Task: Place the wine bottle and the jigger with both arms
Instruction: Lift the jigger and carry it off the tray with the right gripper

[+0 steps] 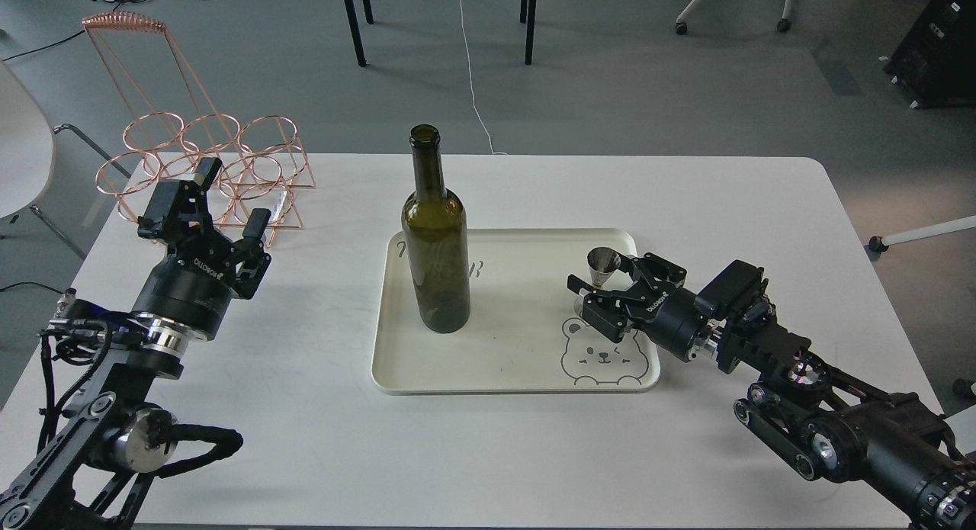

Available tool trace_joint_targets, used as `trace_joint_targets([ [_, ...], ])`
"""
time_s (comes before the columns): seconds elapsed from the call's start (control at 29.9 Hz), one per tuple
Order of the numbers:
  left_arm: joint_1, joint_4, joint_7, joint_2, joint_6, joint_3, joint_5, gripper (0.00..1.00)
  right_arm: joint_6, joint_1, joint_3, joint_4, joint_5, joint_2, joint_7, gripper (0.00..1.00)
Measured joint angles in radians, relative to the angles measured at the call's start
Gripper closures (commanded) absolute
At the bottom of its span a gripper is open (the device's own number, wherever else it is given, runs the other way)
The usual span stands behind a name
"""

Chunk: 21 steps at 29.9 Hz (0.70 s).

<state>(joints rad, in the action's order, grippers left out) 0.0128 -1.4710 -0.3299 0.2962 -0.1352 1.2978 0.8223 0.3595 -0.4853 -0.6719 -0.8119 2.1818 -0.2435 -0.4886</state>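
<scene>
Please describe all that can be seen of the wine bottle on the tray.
The wine bottle is tall, of dark olive-green glass, with a long narrow neck, rounded shoulders and a straight body. No label and no cork or cap can be seen; its mouth looks open. It seems empty, as the tray shows faintly through the glass. It stands upright on the left half of the cream tray. Only the tray touches it. Neither gripper holds it.

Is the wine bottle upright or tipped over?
Upright: the wine bottle stands on its base on the tray, neck up, no gripper touching it.
</scene>
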Motion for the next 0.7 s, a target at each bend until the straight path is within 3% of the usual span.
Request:
trace_joint_targets([
  [0.07, 0.0, 0.0, 0.0, 0.0, 0.0, 0.0, 0.0, 0.02, 0.001, -0.002, 0.003, 0.001, 0.0, 0.0, 0.0, 0.72],
  [0.23, 0.0, -0.003, 0.0, -0.001, 0.0, 0.0, 0.0, 0.02, 0.015, 0.0, 0.007, 0.001, 0.0, -0.001, 0.0, 0.8],
  [0.43, -0.001, -0.003, 0.0, -0.003, 0.0, 0.0, 0.0, 0.02, 0.04, 0.011, -0.004, -0.039, 0.0, -0.02, 0.0, 0.8],
  [0.7, -0.001, -0.005, 0.0, -0.005, -0.002, -0.001, 0.0, 0.02, 0.045, 0.058, -0.148, -0.228, 0.0, -0.171, 0.0, 0.79],
])
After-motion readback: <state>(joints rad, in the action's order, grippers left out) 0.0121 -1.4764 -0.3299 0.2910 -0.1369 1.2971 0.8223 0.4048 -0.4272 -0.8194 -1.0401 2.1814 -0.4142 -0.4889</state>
